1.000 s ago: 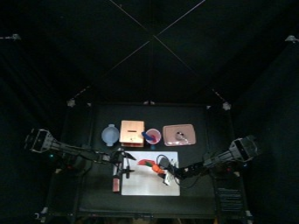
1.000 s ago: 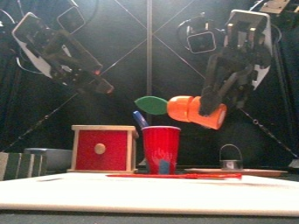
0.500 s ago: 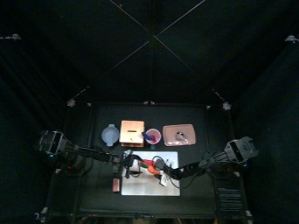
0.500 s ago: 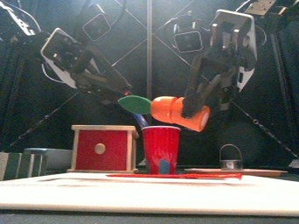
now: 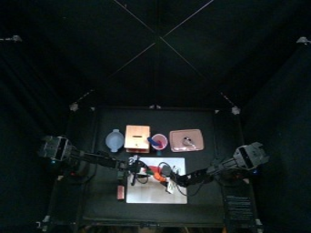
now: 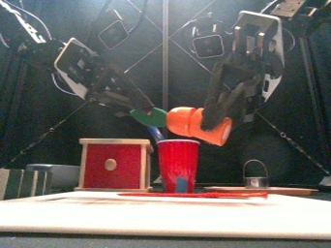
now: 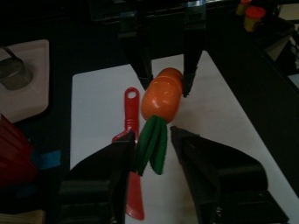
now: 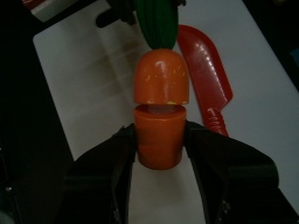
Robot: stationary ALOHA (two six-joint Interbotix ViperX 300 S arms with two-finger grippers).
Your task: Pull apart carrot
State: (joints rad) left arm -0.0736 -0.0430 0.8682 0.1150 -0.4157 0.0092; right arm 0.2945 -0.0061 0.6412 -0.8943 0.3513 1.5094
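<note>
— While both arms hang over the white rectangular board [image 5: 158,179], what grips the bright-orange plastic carrot with its green leafy top [image 6: 189,120]?

— Starting from the left: the left end effector [image 6: 145,109] reaches in from that side, its jaws closed to a narrow gap around the green leaves (the left wrist view shows them between its two jaws). The right end effector [image 8: 160,144] is clamped on the orange body's blunt end.

— Where is the carrot itself?

— Held in the air between the two end effectors, above the board, tilted with the leaves toward the left arm. In the right wrist view a seam shows across the orange body, a small gap separating the two orange parts.

— And beneath it?

— A flat red plastic knife [image 7: 131,144] lies on the board. Behind, going left to right in the front view: a red wooden box with a round knob [image 6: 115,163], a red plastic cup [image 6: 179,165] directly under the carrot, and a small silver metal pail with a wire handle [image 6: 255,178] in the pink tray.
</note>
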